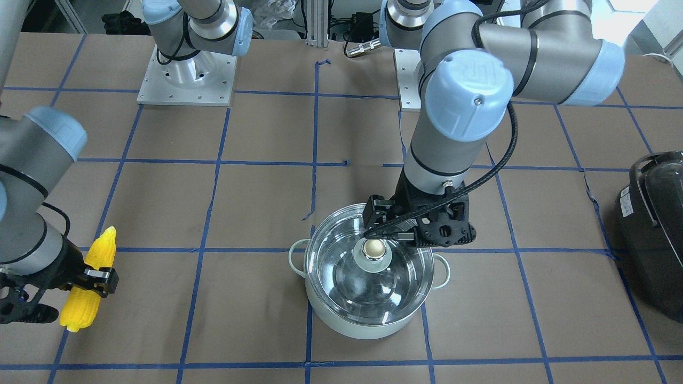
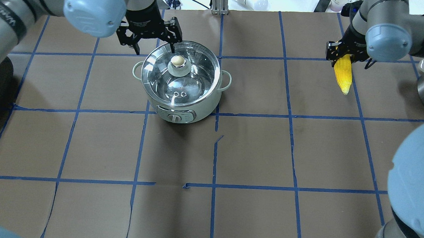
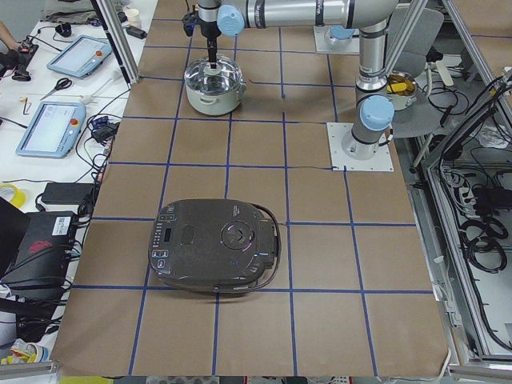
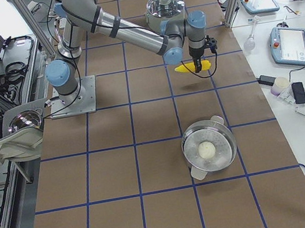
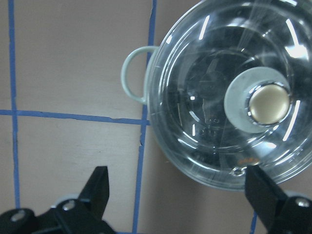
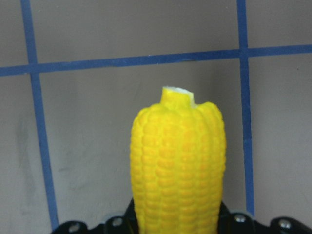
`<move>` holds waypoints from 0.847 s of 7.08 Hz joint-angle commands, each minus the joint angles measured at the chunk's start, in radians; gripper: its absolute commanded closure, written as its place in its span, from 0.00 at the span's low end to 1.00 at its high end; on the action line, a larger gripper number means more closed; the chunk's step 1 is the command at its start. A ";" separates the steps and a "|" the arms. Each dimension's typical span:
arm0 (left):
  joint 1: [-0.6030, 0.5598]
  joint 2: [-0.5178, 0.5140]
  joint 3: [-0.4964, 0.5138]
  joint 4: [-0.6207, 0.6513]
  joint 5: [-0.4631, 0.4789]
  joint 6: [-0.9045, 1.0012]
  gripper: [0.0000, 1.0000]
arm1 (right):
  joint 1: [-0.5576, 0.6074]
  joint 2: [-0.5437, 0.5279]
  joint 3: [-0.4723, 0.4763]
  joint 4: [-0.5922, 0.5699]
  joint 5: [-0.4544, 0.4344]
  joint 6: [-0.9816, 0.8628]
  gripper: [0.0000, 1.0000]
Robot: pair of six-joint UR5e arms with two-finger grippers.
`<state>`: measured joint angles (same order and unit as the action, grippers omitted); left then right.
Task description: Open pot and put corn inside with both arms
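Over the far rim of the pot [image 2: 197, 112], the left gripper [image 2: 154, 50] hangs spread open, off the lid knob [image 2: 178, 60], and should centre on it before closing, while the right gripper [image 2: 344, 57], well apart, clenches the corn [image 2: 342, 74].

The worktop [image 2: 254, 148] is covered in brown paper and marked into squares by blue tape lines [image 2: 290, 117]. The pot [image 2: 197, 112] stands on it over a tape crossing, its glass lid [image 2: 196, 69] on. A black cooker [image 3: 216, 248] sits well apart at the robot's left end. A lidless steel pot [image 4: 189, 153] sits toward the right end. Two arm base plates [image 1: 187, 74] are fixed along the robot's edge.
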<state>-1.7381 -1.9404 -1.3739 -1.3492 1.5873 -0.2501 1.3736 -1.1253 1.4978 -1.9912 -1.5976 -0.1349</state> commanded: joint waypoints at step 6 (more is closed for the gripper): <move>-0.051 -0.065 -0.060 0.157 0.026 0.023 0.27 | 0.094 -0.191 -0.004 0.190 0.005 0.003 1.00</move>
<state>-1.7889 -2.0036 -1.4305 -1.1884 1.6003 -0.2286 1.4655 -1.3065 1.4929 -1.8069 -1.5982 -0.1320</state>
